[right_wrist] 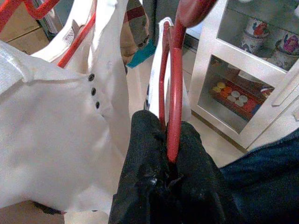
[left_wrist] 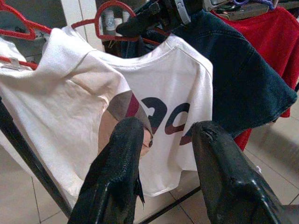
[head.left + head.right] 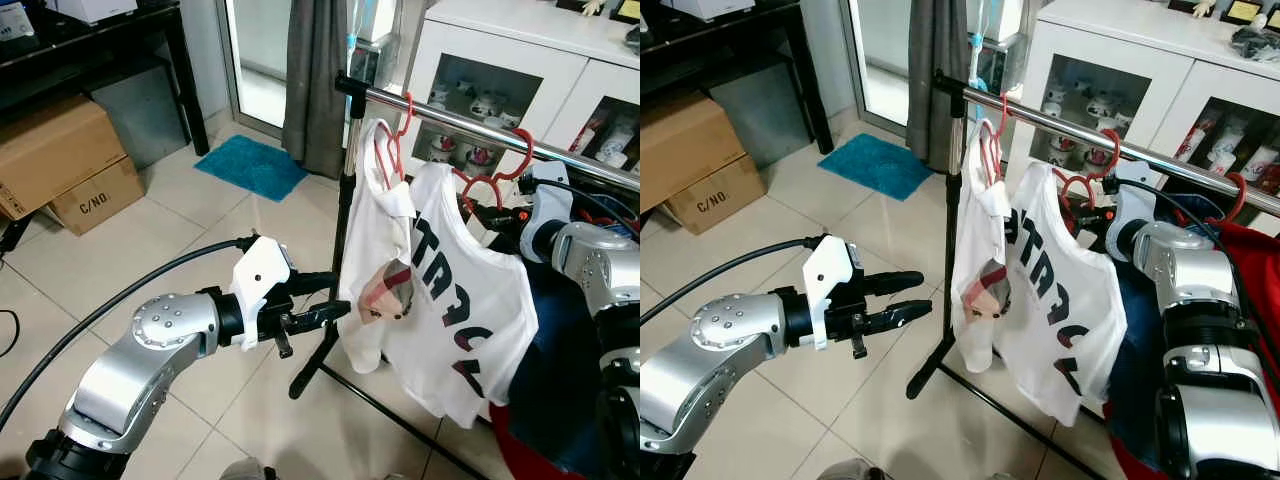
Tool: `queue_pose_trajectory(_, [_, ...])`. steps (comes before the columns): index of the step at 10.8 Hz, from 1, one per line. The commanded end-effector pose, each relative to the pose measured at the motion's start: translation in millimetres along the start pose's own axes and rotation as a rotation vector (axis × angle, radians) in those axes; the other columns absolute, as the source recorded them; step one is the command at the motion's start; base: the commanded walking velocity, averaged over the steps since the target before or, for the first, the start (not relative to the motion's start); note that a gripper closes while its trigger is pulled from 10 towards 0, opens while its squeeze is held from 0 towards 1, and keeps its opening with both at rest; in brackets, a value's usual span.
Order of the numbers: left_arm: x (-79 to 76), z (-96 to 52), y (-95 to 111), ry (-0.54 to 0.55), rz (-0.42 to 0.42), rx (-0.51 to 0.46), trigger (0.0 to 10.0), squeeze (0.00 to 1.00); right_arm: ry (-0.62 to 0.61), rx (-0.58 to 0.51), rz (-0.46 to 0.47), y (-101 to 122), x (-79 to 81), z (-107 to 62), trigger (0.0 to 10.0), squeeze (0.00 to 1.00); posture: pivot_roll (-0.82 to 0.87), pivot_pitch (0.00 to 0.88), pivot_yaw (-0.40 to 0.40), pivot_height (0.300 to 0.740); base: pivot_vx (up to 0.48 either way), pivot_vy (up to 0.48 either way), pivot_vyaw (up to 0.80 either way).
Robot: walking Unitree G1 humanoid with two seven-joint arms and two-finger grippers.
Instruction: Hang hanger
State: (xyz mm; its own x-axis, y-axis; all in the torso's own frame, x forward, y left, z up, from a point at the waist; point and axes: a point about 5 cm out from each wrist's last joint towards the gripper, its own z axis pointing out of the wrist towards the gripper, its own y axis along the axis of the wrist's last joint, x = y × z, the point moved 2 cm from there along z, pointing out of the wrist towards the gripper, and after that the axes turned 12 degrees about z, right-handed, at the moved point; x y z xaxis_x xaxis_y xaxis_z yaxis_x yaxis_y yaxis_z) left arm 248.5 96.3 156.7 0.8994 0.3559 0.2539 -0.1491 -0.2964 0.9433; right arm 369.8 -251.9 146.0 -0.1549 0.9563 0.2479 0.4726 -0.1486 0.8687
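Right gripper point(image 1: 170, 154): clamped on the red hanger point(image 3: 1087, 180), upper right of frame.
Hanger hook: seen at the steel rail point(image 3: 1070, 125), which runs left-right.
Left gripper point(image 3: 895, 300): spread, empty, left of the shirts.

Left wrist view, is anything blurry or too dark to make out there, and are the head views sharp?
Left wrist view: the left gripper's near fingers are soft and dark, the white shirt readable. Left eye view: sharp, evenly lit, with daylight glare at the doorway.

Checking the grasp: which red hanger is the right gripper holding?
The red hanger carrying the lettered white shirt; the endmost hanger hangs untouched.
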Motion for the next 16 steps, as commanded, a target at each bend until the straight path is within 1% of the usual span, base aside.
queue_pose_trajectory(1, [-0.9, -0.5, 3.3, -0.007, 0.027, 0.002, 10.0, 0.0, 0.006, -0.01, 0.003, 1.5, 0.8, -2.6, 0.0, 0.0, 0.07, 0.027, -0.012, 0.74, 0.0, 0.0, 0.0])
queue_pose_trajectory(3, [2.2, -1.1, 3.4, 0.03, 0.031, 0.005, 10.0, 0.0, 0.004, -0.113, -0.01, 18.8, 6.5, -9.1, 0.0, 0.0, 0.07, 0.036, -0.018, 0.74, 0.0, 0.0, 0.0])
queue_pose_trajectory(4, [8.8, -0.9, -1.3, 0.101, 0.038, 0.044, 10.0, 0.0, 0.002, -0.162, -0.011, 27.6, 11.0, -17.0, 0.0, 0.0, 0.07, 0.041, -0.019, 0.74, 0.0, 0.0, 0.0])
queue_pose_trajectory(5, [20.3, 0.9, -9.1, 0.239, 0.048, 0.087, 10.0, 0.0, 0.006, -0.212, -0.016, 31.3, 20.4, -28.8, 0.0, 0.0, 0.07, 0.045, -0.014, 0.74, 0.0, 0.0, 0.0])
queue_pose_trajectory(6, [23.1, 1.5, -10.6, 0.292, 0.047, 0.084, 10.0, 0.0, 0.013, -0.232, -0.015, 29.8, 27.5, -34.9, 0.0, 0.0, 0.06, 0.046, -0.009, 0.74, 0.0, 0.0, 0.0])
queue_pose_trajectory(7, [28.7, 0.4, -17.6, 0.382, 0.04, 0.113, 10.0, 0.0, 0.011, -0.245, -0.009, 23.3, 37.3, -41.2, 0.0, 0.0, 0.06, 0.047, -0.003, 0.74, 0.0, 0.0, 0.0])
queue_pose_trajectory(8, [30.2, -0.9, -20.9, 0.426, 0.019, 0.113, 10.0, 0.0, -0.017, -0.238, -0.034, 13.0, 43.0, -44.3, 0.0, 0.0, 0.05, 0.049, -0.002, 0.74, 0.0, 0.0, 0.0])
queue_pose_trajectory(9, [28.6, -3.7, -24.2, 0.46, 0.001, 0.113, 10.0, 0.0, -0.04, -0.238, -0.006, -13.5, 56.7, -48.6, 0.0, 0.0, 0.06, 0.051, -0.006, 0.74, 0.0, 0.0, 0.0])
queue_pose_trajectory(10, [24.9, -5.3, -27.2, 0.47, -0.009, 0.119, 10.0, 0.0, -0.068, -0.238, 0.036, -32.5, 66.8, -53.6, 0.0, 0.0, 0.05, 0.055, -0.008, 0.74, 0.0, 0.0, 0.0])
queue_pose_trajectory(11, [23.1, -6.2, -29.2, 0.476, -0.013, 0.124, 10.0, 0.0, -0.1, -0.231, 0.046, -44.4, 71.1, -56.0, 0.0, 0.0, 0.05, 0.057, -0.011, 0.74, 0.0, 0.0, 0.0])
queue_pose_trajectory(12, [21.5, -7.2, -31.5, 0.486, -0.02, 0.128, 10.0, 0.0, -0.137, -0.233, 0.082, -59.3, 77.6, -58.7, 0.0, 0.0, 0.05, 0.059, -0.017, 0.74, 0.0, 0.0, 0.0])
queue_pose_trajectory(13, [20.8, -7.5, -32.2, 0.493, -0.024, 0.129, 10.0, 0.0, -0.16, -0.234, 0.099, -70.0, 81.8, -59.6, 0.0, 0.0, 0.05, 0.058, -0.024, 0.74, 0.0, 0.0, 0.0])
queue_pose_trajectory(14, [20.9, -7.7, -32.0, 0.505, -0.026, 0.126, 10.0, 0.0, -0.185, -0.225, 0.101, -84.5, 86.5, -61.1, 0.0, 0.0, 0.05, 0.053, -0.029, 0.74, 0.0, 0.0, 0.0])
queue_pose_trajectory(16, [20.9, -7.7, -30.9, 0.52, -0.031, 0.123, 10.0, 0.0, -0.204, -0.224, 0.122, -91.4, 90.2, -63.0, 0.0, 0.0, 0.06, 0.06, -0.036, 0.74, -0.255, 0.0, 0.0])
